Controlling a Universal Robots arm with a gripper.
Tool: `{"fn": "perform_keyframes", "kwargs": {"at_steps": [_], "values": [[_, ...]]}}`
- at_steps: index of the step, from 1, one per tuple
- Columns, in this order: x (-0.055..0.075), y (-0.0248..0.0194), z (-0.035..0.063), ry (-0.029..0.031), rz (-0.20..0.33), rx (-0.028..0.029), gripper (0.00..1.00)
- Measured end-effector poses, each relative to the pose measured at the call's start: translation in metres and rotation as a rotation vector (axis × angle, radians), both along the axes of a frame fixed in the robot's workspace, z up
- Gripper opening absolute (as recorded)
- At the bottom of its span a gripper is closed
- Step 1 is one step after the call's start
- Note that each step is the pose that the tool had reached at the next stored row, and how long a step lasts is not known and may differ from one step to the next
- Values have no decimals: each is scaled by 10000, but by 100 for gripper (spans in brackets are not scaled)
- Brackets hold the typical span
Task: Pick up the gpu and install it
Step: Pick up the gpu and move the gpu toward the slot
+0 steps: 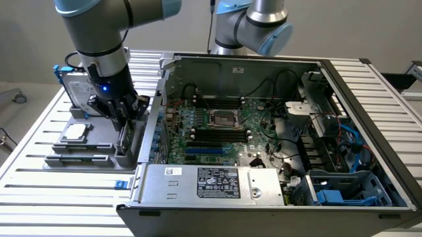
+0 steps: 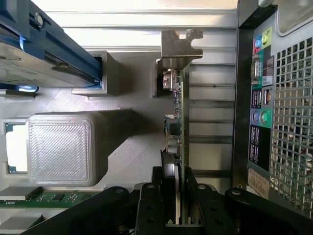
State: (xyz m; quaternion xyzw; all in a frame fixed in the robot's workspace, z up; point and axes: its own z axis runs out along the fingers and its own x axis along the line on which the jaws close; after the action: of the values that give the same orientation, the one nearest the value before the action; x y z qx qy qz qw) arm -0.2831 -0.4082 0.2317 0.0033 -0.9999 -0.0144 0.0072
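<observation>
The gpu (image 2: 180,122) stands on its edge in a slot of the grey holder (image 1: 86,159), which lies on the slatted tabletop (image 1: 39,197) at about 9 o'clock in the exterior view, just outside the open computer case (image 1: 369,94). The arm (image 1: 99,39) reaches down from 11 o'clock and ends over that slot. In the wrist view the jaws straddle one end of the card, one black finger (image 2: 155,196) against the dark cover and the other against the green board, with no gap visible on either side, so they are clamped on the gpu while it sits in the holder. The silver bracket (image 2: 179,46) is at the card's other end, away from the jaws. On the same holder, toward 10 o'clock of the card in the exterior view, a hard drive (image 1: 76,91) in a blue frame stands upright, and a processor chip (image 1: 74,131) lies flat at 9 o'clock of the card. The case lies on its side with its cover off (the motherboard (image 1: 218,123) faces up), and a power supply (image 1: 211,182) with a black label fills its 6 o'clock edge. The wrist view shows the case's port panel (image 2: 259,117) just beside the gpu, apart from it.
</observation>
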Motion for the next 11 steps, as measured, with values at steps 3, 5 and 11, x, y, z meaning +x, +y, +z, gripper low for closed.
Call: {"fn": "perform_keyframes", "kwargs": {"at_steps": [3, 5, 11], "values": [[0, -1, 3, 0, 0, 0, 28], [0, -2, 5, 1, 0, 0, 28], [0, -5, 25, 3, 0, -2, 28]]}}
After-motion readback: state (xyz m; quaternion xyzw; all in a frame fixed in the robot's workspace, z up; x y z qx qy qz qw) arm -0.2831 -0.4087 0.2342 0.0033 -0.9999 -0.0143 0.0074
